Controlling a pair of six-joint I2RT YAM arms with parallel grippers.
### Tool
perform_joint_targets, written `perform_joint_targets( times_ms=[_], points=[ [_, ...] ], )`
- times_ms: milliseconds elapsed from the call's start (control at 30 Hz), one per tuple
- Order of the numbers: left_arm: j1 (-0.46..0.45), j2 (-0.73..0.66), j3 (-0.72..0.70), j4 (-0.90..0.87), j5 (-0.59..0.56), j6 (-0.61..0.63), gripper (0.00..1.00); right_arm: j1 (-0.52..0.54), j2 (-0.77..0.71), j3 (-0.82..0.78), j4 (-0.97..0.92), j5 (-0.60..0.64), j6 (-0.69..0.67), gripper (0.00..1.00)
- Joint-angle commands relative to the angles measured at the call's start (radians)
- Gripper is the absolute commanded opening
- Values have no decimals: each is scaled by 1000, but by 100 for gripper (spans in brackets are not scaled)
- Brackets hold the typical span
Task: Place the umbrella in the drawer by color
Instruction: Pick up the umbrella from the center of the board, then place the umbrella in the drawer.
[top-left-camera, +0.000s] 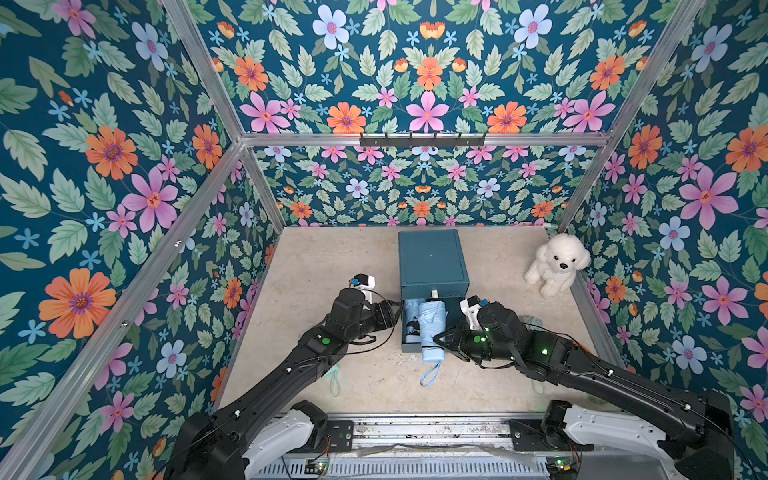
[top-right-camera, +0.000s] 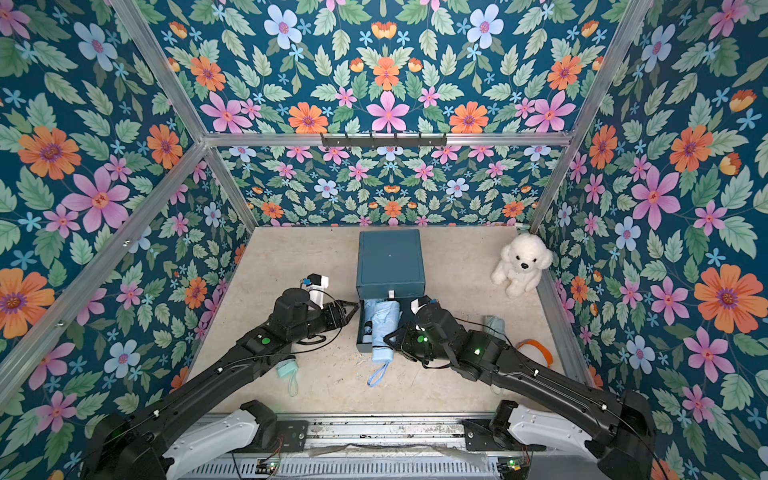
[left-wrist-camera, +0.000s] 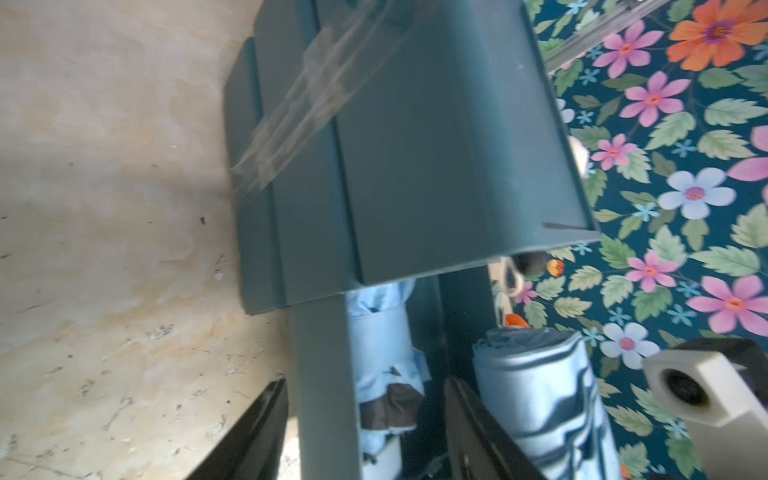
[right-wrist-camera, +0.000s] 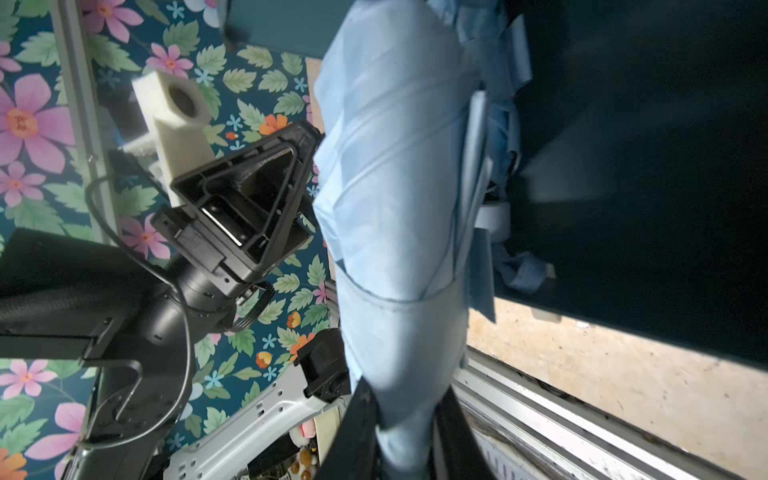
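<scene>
At the middle of the surface (top-left-camera: 332, 257) stands a dark blue cabinet (top-left-camera: 432, 262), its drawer (top-left-camera: 411, 350) pulled out toward the robot; both top views show the drawer open.

The light blue umbrella (top-left-camera: 432, 328), folded, lies lengthwise over the drawer's right part; its far end reaches in near the cabinet front, while its near end sticks out past the drawer's front edge; its wrist loop (top-left-camera: 430, 372) hangs from that end down to the surface. Whether its body rests on the drawer rim I cannot tell.

The right tool (top-left-camera: 437, 338) has the light blue umbrella clamped near that protruding end; in the right wrist view the two fingers (right-wrist-camera: 359, 432) press against the fabric on either side.

A second light blue umbrella (top-left-camera: 412, 309) lies inside the drawer along its left side, just beside the held one.

The left tool (top-left-camera: 397, 309) sits at the drawer's left wall with its jaws apart and nothing in them; in the left wrist view one finger (left-wrist-camera: 257, 432) is outside the wall and the other is inside the drawer.

A mint umbrella (top-right-camera: 286, 368) lies on the surface partly under the left arm; a grey-green umbrella (top-right-camera: 494, 324) and an orange strap (top-right-camera: 538, 349) lie by the right arm; a white plush dog (top-left-camera: 557, 264) sits in the far right corner, well apart from the cabinet.
</scene>
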Motion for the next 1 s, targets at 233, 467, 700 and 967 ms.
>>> perform_joint_targets(
  times_ms=[233,467,700,967],
  points=[
    [-103,112,26,-15,-63,14,33,0,-72,-6,-45,6,37,0],
    [-145,163,68,-72,-134,32,15,0,-52,12,-76,-3,43,0],
    [-193,156,94,-136,-189,63,0,-58,-8,19,-93,-51,36,0],
    [-206,139,105,-161,-186,60,0,-165,18,-15,-55,-120,19,0]
  ],
)
